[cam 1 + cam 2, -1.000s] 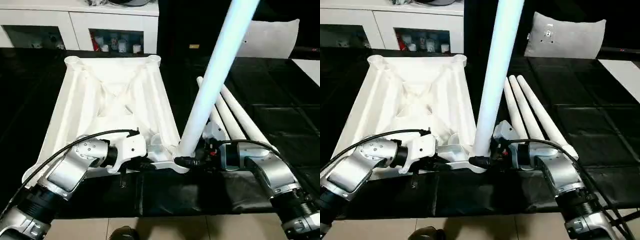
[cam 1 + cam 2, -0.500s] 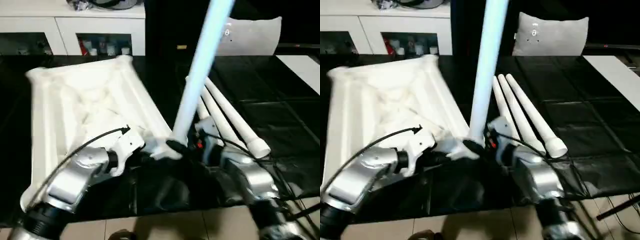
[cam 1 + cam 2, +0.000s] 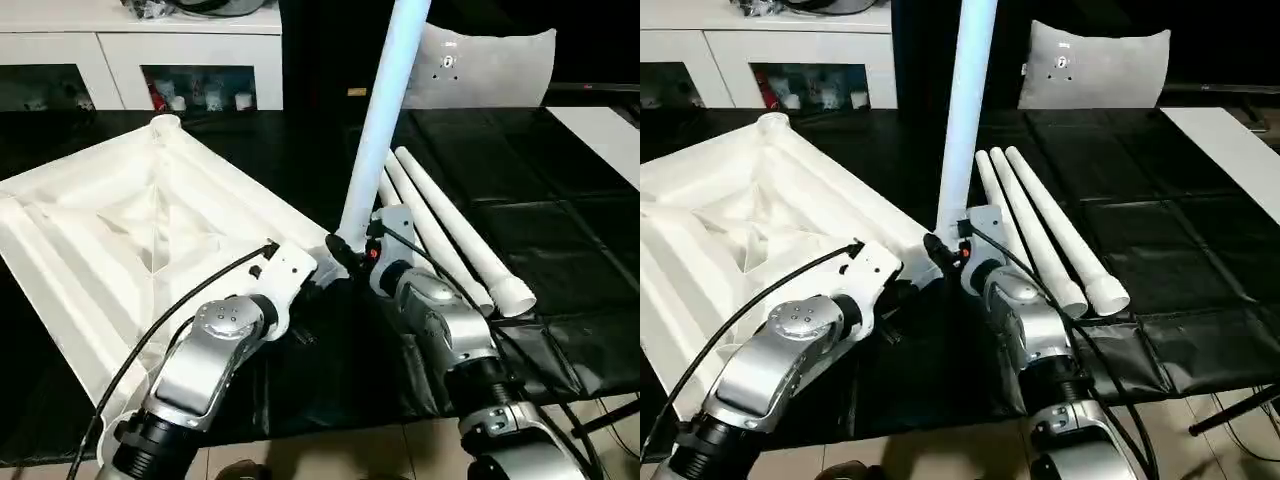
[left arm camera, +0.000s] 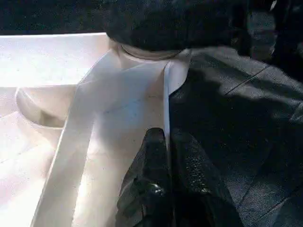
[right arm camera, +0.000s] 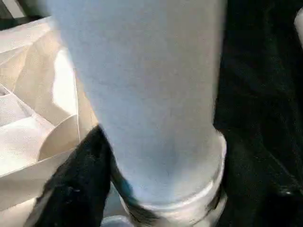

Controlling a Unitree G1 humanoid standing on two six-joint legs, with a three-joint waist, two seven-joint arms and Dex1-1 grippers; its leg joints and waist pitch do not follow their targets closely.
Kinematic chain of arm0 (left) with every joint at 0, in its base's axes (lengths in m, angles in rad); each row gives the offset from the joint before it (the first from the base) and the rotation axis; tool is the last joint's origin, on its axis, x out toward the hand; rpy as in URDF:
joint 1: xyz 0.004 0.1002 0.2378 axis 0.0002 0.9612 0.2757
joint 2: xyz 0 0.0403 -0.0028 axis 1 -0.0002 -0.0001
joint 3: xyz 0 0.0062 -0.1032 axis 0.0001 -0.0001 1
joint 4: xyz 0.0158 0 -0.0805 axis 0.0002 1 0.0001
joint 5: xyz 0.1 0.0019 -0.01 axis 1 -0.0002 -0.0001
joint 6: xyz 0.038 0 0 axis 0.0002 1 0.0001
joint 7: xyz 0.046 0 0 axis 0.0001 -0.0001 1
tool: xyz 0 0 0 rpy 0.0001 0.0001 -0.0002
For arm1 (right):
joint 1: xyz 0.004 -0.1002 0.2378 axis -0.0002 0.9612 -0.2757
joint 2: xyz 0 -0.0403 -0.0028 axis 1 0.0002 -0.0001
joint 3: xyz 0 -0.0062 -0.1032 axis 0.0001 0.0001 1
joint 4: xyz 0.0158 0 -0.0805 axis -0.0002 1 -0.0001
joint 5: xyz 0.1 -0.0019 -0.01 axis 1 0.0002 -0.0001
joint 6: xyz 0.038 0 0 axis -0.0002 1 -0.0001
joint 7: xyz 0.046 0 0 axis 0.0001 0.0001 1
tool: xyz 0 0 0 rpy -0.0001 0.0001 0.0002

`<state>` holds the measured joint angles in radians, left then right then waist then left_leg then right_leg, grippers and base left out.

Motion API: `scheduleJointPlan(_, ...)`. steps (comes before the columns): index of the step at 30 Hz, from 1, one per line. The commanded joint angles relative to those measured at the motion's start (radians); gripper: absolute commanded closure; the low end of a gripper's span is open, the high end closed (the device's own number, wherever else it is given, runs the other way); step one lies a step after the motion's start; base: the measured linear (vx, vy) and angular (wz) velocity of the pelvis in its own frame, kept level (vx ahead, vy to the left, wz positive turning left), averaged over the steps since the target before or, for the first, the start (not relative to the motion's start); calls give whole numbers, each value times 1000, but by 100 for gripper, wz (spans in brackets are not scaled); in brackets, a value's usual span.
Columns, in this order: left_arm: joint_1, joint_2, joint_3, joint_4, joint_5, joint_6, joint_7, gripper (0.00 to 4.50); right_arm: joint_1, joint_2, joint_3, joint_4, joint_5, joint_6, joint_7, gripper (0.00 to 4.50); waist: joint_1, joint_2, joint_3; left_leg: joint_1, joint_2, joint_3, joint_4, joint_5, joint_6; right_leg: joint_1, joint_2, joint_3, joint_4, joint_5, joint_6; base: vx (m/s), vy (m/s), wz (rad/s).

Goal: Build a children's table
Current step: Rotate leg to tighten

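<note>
The children's table top (image 3: 150,230) lies upside down and slantwise on the black work table, ribs facing up. One white leg (image 3: 385,110) stands upright in its near right corner socket (image 4: 147,49). My right gripper (image 3: 345,250) is closed around the foot of that leg (image 5: 151,94), with one black finger (image 5: 75,184) against its side. My left gripper (image 4: 165,137) is shut on the thin rim (image 4: 142,94) of the top, just short of that socket. Three more legs (image 3: 450,230) lie side by side to the right.
A white cabinet (image 3: 130,50) and a grey cushion (image 3: 490,65) stand behind the table. The black cover's front edge (image 3: 330,430) runs close under my forearms, with floor below. A black cable (image 3: 170,320) loops over my left forearm.
The table top has turned on the work table, its far end swinging left so it now lies slantwise. The corner with the upright leg and both my grippers moved with it. The camera also shifted.
</note>
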<state>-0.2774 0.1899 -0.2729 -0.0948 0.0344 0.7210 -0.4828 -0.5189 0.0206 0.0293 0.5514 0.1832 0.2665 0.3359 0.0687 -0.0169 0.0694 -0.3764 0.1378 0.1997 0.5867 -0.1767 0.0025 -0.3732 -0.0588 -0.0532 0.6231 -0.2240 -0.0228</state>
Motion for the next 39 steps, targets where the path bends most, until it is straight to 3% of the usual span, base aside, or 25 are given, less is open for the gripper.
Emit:
scheduleJointPlan(1, -21, 1, -5, -56, -14, -54, -23, 450, 27, -2, 0, 61, -14, 34, -6, 78, 8, 11, -56, 21, 102, -58, -80, -275, -25, 20, -113, 64, -93, -247, -177, 0, 0, 0)
scheduleJointPlan(5, -36, 48, -1, -19, 8, -87, -47, 450, 30, -47, 9, 22, -14, -21, 48, 53, 9, 9, -60, 21, 102, -56, -79, -268, -32, 20, -110, 64, -90, -201, -179, 0, 0, 0)
scheduleJointPlan(7, -41, 64, 3, -7, 0, -99, -67, 450, 46, -75, 18, -25, -10, -26, 93, 30, 21, 10, -71, 16, 102, -53, -70, -174, -6, 26, -109, 62, -75, -66, -188, 0, 0, 0)
scheduleJointPlan(11, -54, 121, -5, 32, -23, -148, -146, 450, 91, -174, 42, -145, 8, -32, 245, 2, 32, 11, -72, 14, 100, -50, -64, -133, 31, 30, -108, 59, -69, 8, -198, 0, 0, 0)
scheduleJointPlan(19, -62, 201, -41, 73, -47, -215, -289, 450, 113, -306, 80, -218, 25, -60, 456, 2, 34, 13, -68, 16, 103, -52, -65, -190, 25, 30, -112, 59, -76, -79, -224, 0, 0, 0)
scheduleJointPlan(22, -74, 297, -104, 113, -57, -358, -473, 450, 90, -407, 113, -249, 51, -52, 643, 2, 48, 18, -69, 23, 104, -51, -63, -183, 35, 25, -106, 58, -74, -59, -217, 0, 0, 0)
scheduleJointPlan(28, -86, 344, -143, 131, -53, -433, -580, 450, 74, -442, 165, -229, 11, -95, 738, 2, 57, 17, -70, 25, 108, -51, -67, -215, 4, 25, -112, 57, -69, -78, -232, 0, 0, 0)
scheduleJointPlan(29, -89, 348, -148, 131, -53, -437, -593, 450, 72, -446, 175, -226, 9, -99, 757, 2, 58, 11, -70, 24, 108, -50, -67, -208, 3, 25, -112, 56, -68, -72, -233, 0, 0, 0)
scheduleJointPlan(36, -110, 372, -164, 167, -56, -506, -663, 450, 73, -485, 228, -233, 29, -72, 888, 2, 67, 10, -69, 21, 108, -51, -65, -216, 9, 27, -115, 57, -70, -113, -228, 0, 0, 0)
scheduleJointPlan(39, -120, 376, -163, 187, -52, -523, -674, 450, 70, -493, 238, -223, 20, -72, 908, 38, 68, 11, -69, 23, 106, -50, -63, -208, 11, 25, -115, 58, -71, -119, -228, 0, 0, 0)
